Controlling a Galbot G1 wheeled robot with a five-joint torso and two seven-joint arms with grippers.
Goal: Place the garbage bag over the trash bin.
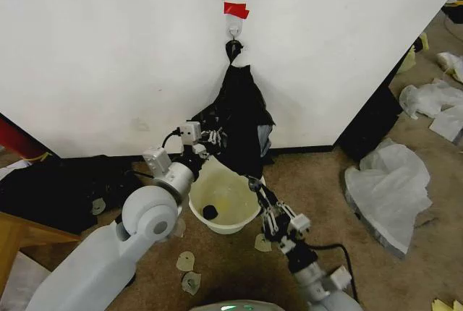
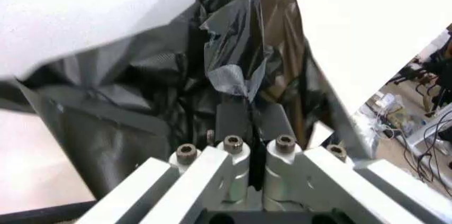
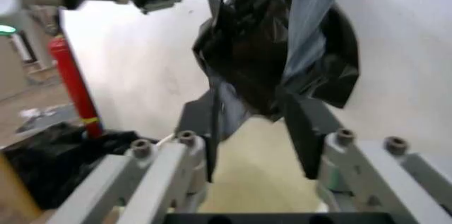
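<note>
My right gripper [image 1: 255, 184] is nearest me, at the near-right rim of the trash bin [image 1: 242, 218], its fingers [image 3: 206, 121] spread apart with nothing between them, pointing up at the low hem of the garbage bag [image 1: 242, 119]. The bin stands on the carpet [image 1: 325, 181] close against the wall [image 1: 108, 50], a small dark object [image 1: 210, 212] lying on its floor. Beyond its far-left rim my left gripper [image 1: 215, 137] has its fingers [image 2: 233, 121] pressed together on a fold of the black film. The bag hangs from a hook [image 1: 234, 32] under a strip of red tape [image 1: 236, 10]. I judge I should pinch a single layer, so the mouth can open wide over the rim.
</note>
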